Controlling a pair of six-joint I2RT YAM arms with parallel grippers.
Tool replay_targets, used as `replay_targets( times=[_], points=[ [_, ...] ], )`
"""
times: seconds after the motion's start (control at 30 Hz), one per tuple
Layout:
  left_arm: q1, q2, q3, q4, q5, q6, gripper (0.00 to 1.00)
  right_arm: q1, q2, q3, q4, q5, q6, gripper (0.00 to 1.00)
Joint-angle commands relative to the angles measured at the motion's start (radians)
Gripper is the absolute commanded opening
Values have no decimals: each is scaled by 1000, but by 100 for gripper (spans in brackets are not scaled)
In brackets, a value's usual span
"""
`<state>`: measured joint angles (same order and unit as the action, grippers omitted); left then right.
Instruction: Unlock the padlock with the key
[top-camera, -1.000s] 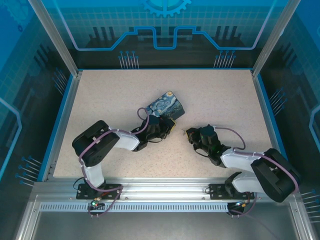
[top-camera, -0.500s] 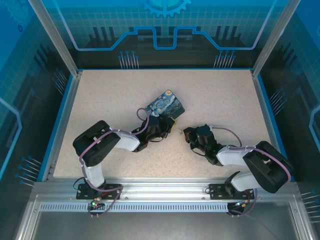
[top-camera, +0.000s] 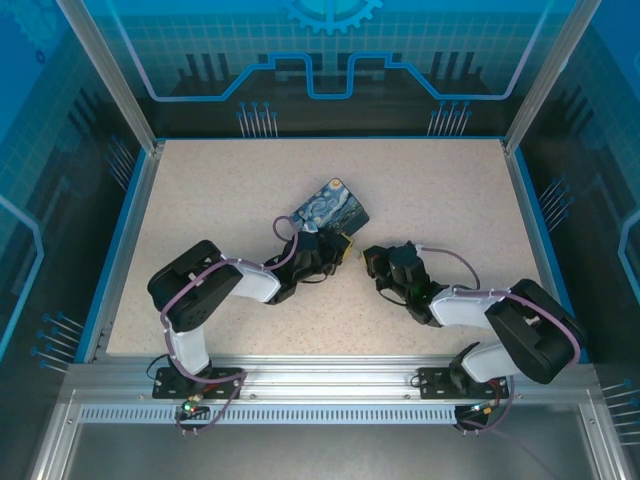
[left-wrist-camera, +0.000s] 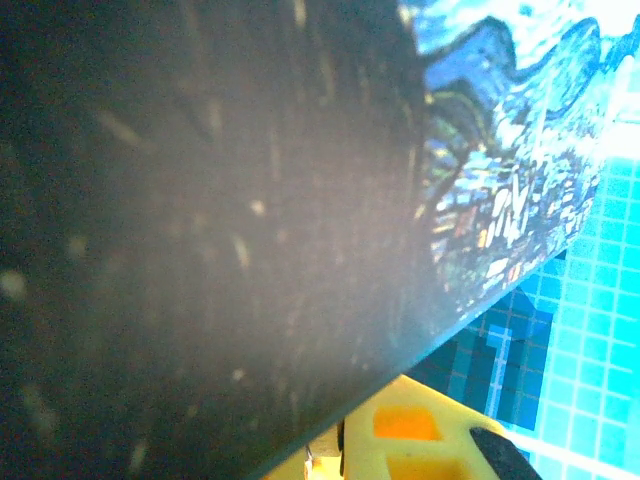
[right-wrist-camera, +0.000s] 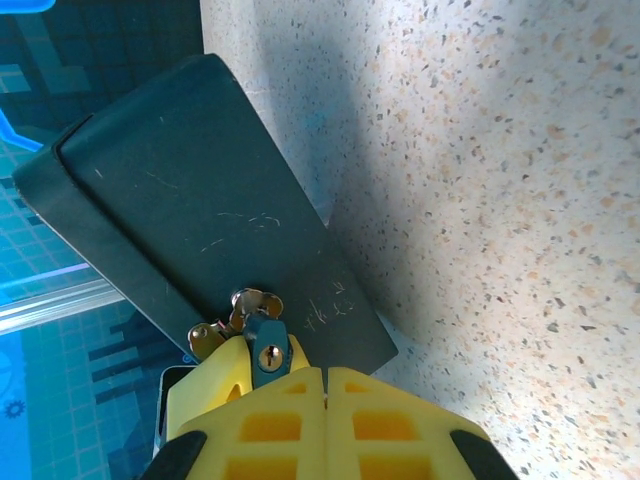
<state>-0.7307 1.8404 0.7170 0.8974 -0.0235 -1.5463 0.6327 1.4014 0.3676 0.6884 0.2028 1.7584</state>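
Found left gripper (top-camera: 322, 252) pressed against near end of box (top-camera: 333, 210), which lay mid-table (top-camera: 220, 200) with printed face up. On left wrist view, saw one yellow finger (left-wrist-camera: 420, 445) just below box's dark side; second finger hidden, so could not tell whether clamped. Noted padlock (right-wrist-camera: 268, 357), small and bluish, keyhole facing camera, hung from brass hasp (right-wrist-camera: 240, 312) on box's dark long side. Recorded right gripper (right-wrist-camera: 325, 385) with yellow fingers pressed together, tips right at padlock.
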Motion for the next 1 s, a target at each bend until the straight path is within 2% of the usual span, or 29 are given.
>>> replay_targets(
  times=[0.0, 0.97],
  points=[
    [-8, 11, -2, 78, -19, -17, 0, 16, 18, 33, 16, 32, 9, 0],
    [-11, 2, -4, 74, -26, -16, 0, 2, 78, 50, 45, 51, 33, 0]
  ],
)
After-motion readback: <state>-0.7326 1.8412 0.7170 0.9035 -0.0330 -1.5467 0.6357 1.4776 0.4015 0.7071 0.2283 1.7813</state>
